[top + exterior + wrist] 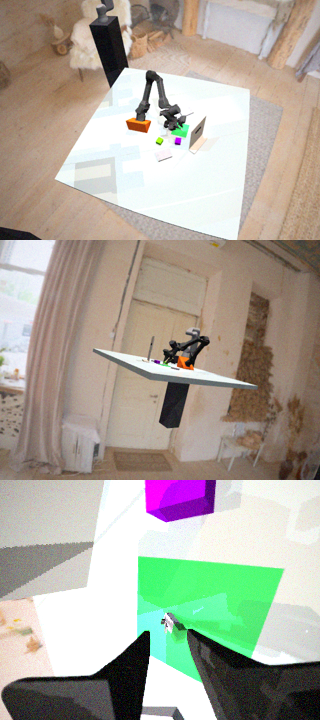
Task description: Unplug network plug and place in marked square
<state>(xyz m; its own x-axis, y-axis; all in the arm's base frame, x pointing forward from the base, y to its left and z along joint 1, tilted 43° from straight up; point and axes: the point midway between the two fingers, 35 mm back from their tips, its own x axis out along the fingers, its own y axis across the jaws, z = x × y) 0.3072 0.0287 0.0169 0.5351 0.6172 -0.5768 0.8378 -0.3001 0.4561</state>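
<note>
Wrist view alone clearly shows the plug (172, 623) on green.

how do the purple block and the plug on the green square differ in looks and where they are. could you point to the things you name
The purple block (177, 141) (157, 361) (176, 497) is one bold colour; the plug (173, 623) is pale and dark. The block sits outside the green square (184, 133) (220, 582), while the plug is over it. In the wrist view, the block looks bigger than the plug.
</note>
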